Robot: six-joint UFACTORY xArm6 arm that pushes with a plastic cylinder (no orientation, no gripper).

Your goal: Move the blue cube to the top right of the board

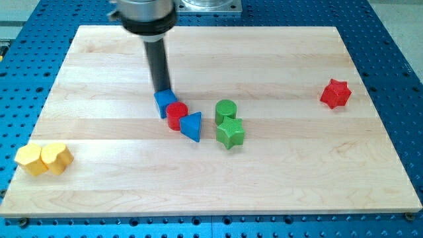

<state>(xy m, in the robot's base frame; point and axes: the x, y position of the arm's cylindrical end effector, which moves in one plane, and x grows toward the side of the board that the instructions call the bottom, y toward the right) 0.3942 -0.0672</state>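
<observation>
My tip (162,88) seemingly touches the blue cube (164,102); no writing shows.

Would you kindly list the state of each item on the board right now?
my tip: at blue cube's top edge
blue cube: touching red cylinder
red cylinder: against blue triangle
blue triangle: on its side
green cylinder: upright, touching green star
green star: flat
red star: alone
yellow blocks: paired

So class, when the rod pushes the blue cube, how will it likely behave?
The blue cube has flat faces, so it probably slides rather than rolls. It touches the red cylinder, which may get dragged along or twist it. My tip sits at its top edge, perhaps off-centre, so it could rotate.
</observation>
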